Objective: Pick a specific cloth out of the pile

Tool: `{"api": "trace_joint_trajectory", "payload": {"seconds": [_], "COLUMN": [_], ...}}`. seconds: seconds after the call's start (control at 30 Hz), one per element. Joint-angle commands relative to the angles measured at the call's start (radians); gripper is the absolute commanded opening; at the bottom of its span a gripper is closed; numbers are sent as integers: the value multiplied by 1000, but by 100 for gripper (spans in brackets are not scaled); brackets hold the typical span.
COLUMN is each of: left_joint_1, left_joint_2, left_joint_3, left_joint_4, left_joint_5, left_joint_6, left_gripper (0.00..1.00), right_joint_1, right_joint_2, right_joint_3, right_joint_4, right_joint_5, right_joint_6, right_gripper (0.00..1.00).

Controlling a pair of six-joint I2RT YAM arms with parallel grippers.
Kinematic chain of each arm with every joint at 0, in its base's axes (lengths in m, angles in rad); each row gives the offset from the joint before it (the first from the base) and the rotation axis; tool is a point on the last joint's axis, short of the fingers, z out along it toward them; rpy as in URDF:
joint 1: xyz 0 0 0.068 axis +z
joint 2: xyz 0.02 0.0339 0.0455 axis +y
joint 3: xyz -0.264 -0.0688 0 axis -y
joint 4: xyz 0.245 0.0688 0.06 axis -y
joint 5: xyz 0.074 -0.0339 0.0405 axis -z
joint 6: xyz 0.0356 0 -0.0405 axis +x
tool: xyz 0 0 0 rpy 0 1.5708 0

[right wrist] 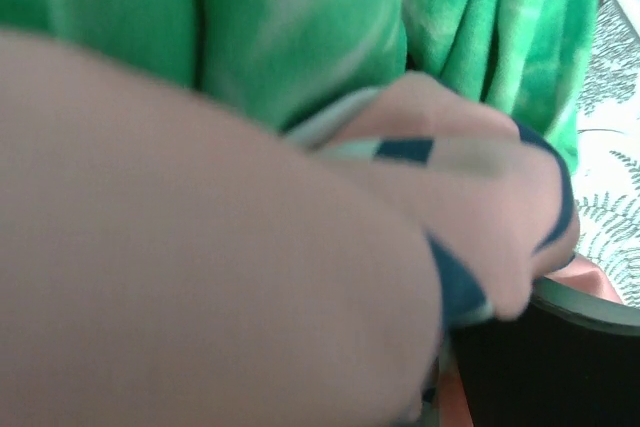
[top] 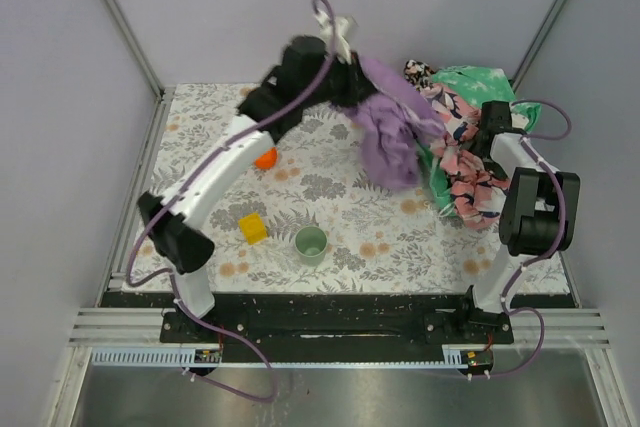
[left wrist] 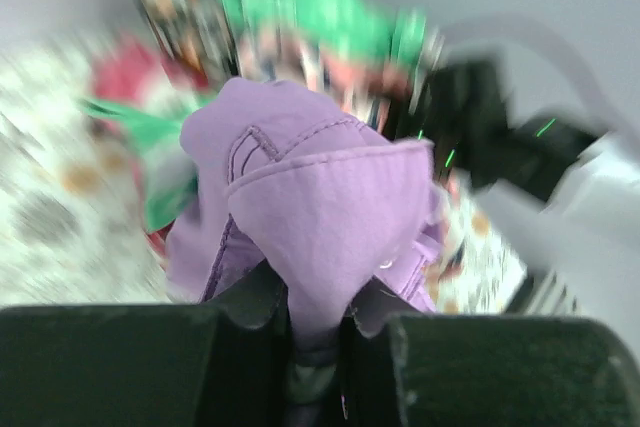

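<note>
The lilac cloth [top: 390, 137] hangs in the air above the table's far middle, clear of the pile. My left gripper [top: 350, 87] is shut on its top fold. The left wrist view shows the cloth [left wrist: 320, 197] pinched between my gripper's [left wrist: 315, 322] dark fingers. The pile [top: 465, 167] of pink floral and green garments lies at the far right, and shows blurred in the left wrist view [left wrist: 300, 17]. My right gripper [top: 487, 127] rests down in the pile. In the right wrist view, pink cloth [right wrist: 200, 247] covers its jaws and green cloth [right wrist: 300, 27] lies behind.
A small green cup [top: 311, 244] and a yellow block [top: 253, 228] stand near the front middle. An orange object [top: 265, 158] lies under the left arm. Frame posts stand at the far corners.
</note>
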Motion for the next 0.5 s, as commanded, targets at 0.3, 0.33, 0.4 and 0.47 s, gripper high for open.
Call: {"api": "trace_joint_trajectory", "payload": {"seconds": [0.3, 0.33, 0.4, 0.47], "left_joint_1": [110, 121, 147, 199], "left_joint_2": [-309, -313, -321, -321], "left_joint_3": [461, 461, 463, 458], "left_joint_4": [115, 123, 136, 140], "left_joint_5": [-418, -439, -497, -519], "left_joint_6": [349, 368, 400, 403], "left_gripper": [0, 0, 0, 0], "right_joint_1": [-47, -48, -48, -48], "right_joint_2": [139, 137, 131, 120], "right_joint_3": [31, 29, 25, 20], "right_joint_4": [-101, -103, -97, -94], "right_joint_5": [44, 41, 38, 30], "right_joint_6": [24, 21, 18, 16], "right_gripper": [99, 99, 99, 100]}}
